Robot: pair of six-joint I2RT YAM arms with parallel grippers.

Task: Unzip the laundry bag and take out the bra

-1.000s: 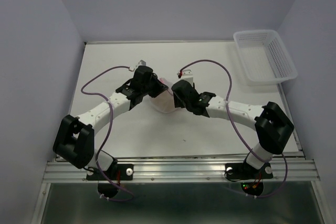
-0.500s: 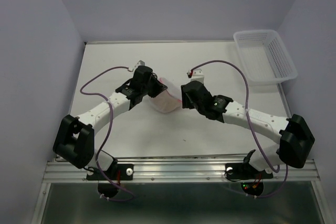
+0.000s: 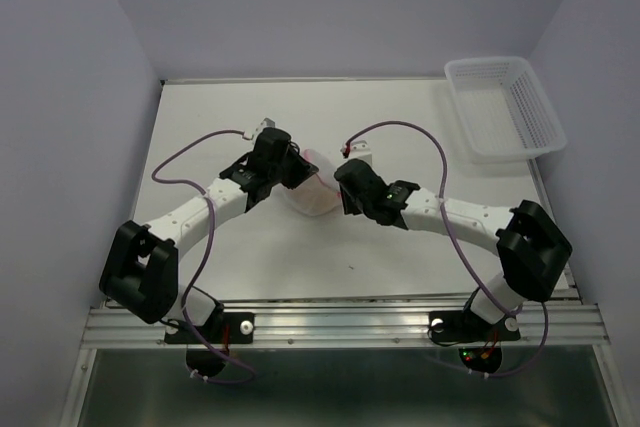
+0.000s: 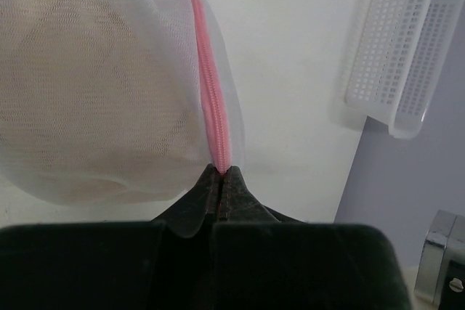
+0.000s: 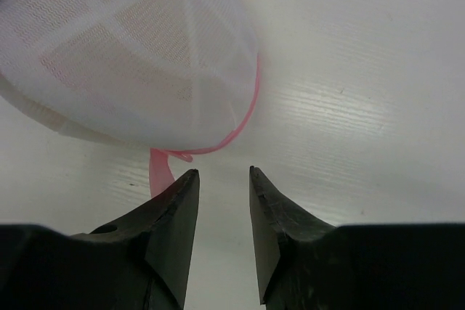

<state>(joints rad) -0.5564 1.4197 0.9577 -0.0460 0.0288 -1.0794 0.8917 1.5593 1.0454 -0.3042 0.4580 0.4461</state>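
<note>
Left gripper (image 4: 220,176) jaws clamp the laundry bag (image 4: 94,92) by its zipper (image 4: 208,99). Right gripper (image 5: 221,179) jaws, half open, hold nothing — the off-centre pull tab (image 5: 158,170) could slip past.

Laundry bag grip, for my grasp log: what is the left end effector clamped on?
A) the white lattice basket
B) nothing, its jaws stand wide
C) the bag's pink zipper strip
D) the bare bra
C: the left wrist view shows the left end effector shut on the end of the pink zipper of the laundry bag.
</note>
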